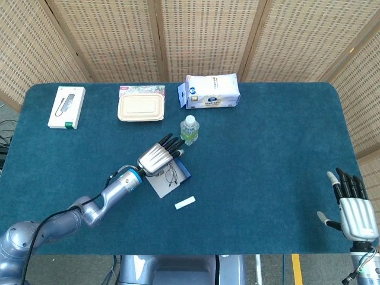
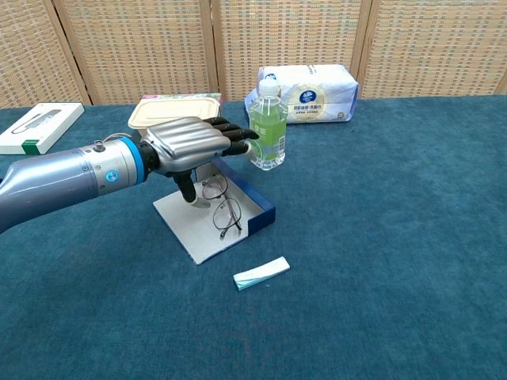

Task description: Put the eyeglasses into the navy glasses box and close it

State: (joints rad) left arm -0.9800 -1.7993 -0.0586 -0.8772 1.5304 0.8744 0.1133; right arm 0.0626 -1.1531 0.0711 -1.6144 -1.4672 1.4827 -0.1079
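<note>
While the left robot hand (image 2: pixel 192 144) hovers flat over the box (image 2: pixel 214 214) at frame centre-left, fingers extended and holding nothing, the glasses (image 2: pixel 222 208) lie inside the open box, against its navy wall. Bottle (image 2: pixel 268 127) stands just behind the box. Small packet (image 2: pixel 261 274) lies on the table (image 2: pixel 396 237) in front of it. Right robot hand (image 1: pixel 354 208) sits at lower right of the head view, fingers spread, empty. Lidded food tray (image 1: pixel 141 108) is upper left.
</note>
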